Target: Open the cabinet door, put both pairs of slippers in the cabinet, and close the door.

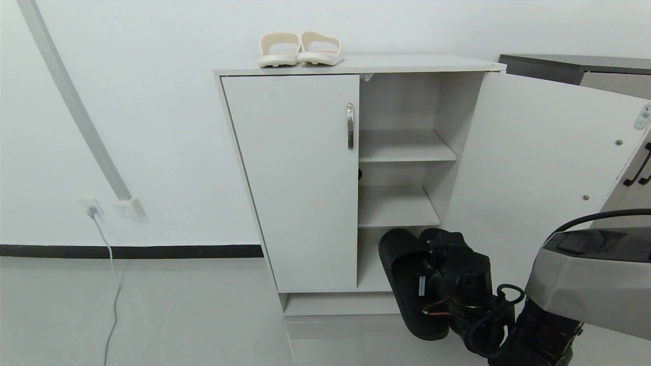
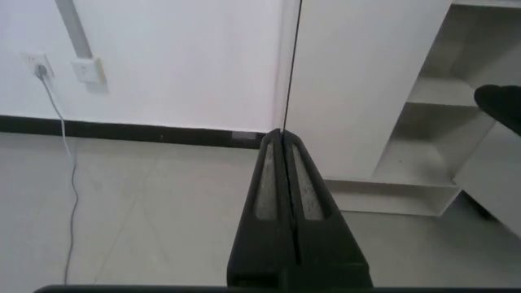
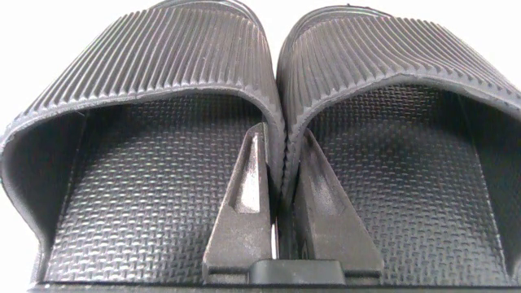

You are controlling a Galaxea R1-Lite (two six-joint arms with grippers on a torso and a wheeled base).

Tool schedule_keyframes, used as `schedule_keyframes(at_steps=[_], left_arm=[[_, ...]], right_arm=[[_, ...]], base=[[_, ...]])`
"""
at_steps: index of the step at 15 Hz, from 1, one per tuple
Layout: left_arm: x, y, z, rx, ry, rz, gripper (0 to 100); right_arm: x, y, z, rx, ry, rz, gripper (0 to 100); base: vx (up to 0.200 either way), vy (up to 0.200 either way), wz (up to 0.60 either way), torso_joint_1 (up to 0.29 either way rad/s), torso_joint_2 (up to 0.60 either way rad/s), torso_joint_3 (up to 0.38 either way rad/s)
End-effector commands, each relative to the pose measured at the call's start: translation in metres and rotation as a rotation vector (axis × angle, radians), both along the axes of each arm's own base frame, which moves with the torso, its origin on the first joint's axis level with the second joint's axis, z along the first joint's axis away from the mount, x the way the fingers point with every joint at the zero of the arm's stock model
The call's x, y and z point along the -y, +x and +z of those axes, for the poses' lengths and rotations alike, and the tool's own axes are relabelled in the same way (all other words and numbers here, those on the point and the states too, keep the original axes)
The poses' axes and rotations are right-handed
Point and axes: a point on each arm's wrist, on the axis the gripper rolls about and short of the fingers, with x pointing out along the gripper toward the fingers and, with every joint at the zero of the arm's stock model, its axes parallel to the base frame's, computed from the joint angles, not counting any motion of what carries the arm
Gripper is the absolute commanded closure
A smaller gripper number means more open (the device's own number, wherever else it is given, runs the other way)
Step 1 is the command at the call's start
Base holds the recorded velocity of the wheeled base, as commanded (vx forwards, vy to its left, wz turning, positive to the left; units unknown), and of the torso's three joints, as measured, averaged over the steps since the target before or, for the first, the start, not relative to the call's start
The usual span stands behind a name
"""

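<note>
Pinching the adjoining strap edges of the pair of black slippers (image 3: pixel 163 122) between its two fingers (image 3: pixel 248 203), the right gripper (image 3: pixel 281 191) holds both shoes side by side. In the head view that gripper (image 1: pixel 436 259) and the black slippers (image 1: pixel 407 284) sit low at the mouth of the lowest compartment (image 1: pixel 368 267) of the white cabinet (image 1: pixel 290 178), toes toward the opening. The right-hand cabinet door (image 1: pixel 534 168) stands swung wide open, showing two bare shelves, an upper (image 1: pixel 402 145) and a lower (image 1: pixel 396 206). The left-hand door is closed, its metal handle (image 1: pixel 350 126) upright along the inner edge. A pair of cream slippers (image 1: pixel 300 49) rests on the cabinet top, side by side and touching.

The left gripper (image 2: pixel 282 175) has its fingers pressed together with nothing between them, above the grey tiled floor (image 2: pixel 146 212) and short of the cabinet (image 2: pixel 366 81). A wall socket (image 1: pixel 90 209) with a grey cable (image 1: pixel 114 284) sits on the wall well apart from the cabinet.
</note>
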Motion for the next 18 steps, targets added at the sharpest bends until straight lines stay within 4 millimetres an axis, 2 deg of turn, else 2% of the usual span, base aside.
schedule_keyframes(at_steps=[1, 5, 7, 8, 11, 15, 16, 18], left_arm=[[0.001, 0.0, -0.005, -0.047, 0.046, -0.026, 100], [-0.001, -0.004, -0.005, 0.005, 0.07, -0.214, 100], [0.0, -0.007, -0.006, 0.042, 0.074, -0.185, 100], [-0.002, -0.007, -0.006, 0.047, 0.075, -0.114, 100], [-0.002, -0.007, -0.006, 0.045, 0.063, -0.097, 100], [-0.002, -0.007, -0.006, 0.049, 0.006, -0.088, 100], [-0.002, -0.007, -0.006, 0.049, 0.006, -0.088, 100], [-0.002, -0.007, -0.006, 0.049, 0.006, -0.088, 100]], right_arm=[[-0.001, -0.001, 0.0, 0.001, 0.0, 0.004, 100], [-0.001, -0.001, 0.001, 0.003, 0.0, 0.004, 100], [-0.001, -0.001, 0.0, 0.003, 0.0, 0.006, 100], [-0.001, -0.001, 0.0, 0.002, -0.001, 0.004, 100], [-0.002, 0.001, 0.003, 0.022, 0.0, -0.015, 100], [-0.018, 0.024, 0.017, 0.111, -0.025, -0.076, 100], [-0.026, 0.036, 0.022, 0.104, -0.035, -0.111, 100], [-0.031, 0.043, 0.025, 0.075, -0.019, -0.149, 100]], base=[[0.0, 0.0, 0.0, 0.0, 0.0, 0.0], [0.0, 0.0, 0.0, 0.0, 0.0, 0.0], [0.0, 0.0, 0.0, 0.0, 0.0, 0.0], [0.0, 0.0, 0.0, 0.0, 0.0, 0.0], [0.0, 0.0, 0.0, 0.0, 0.0, 0.0], [0.0, 0.0, 0.0, 0.0, 0.0, 0.0], [0.0, 0.0, 0.0, 0.0, 0.0, 0.0], [0.0, 0.0, 0.0, 0.0, 0.0, 0.0]])
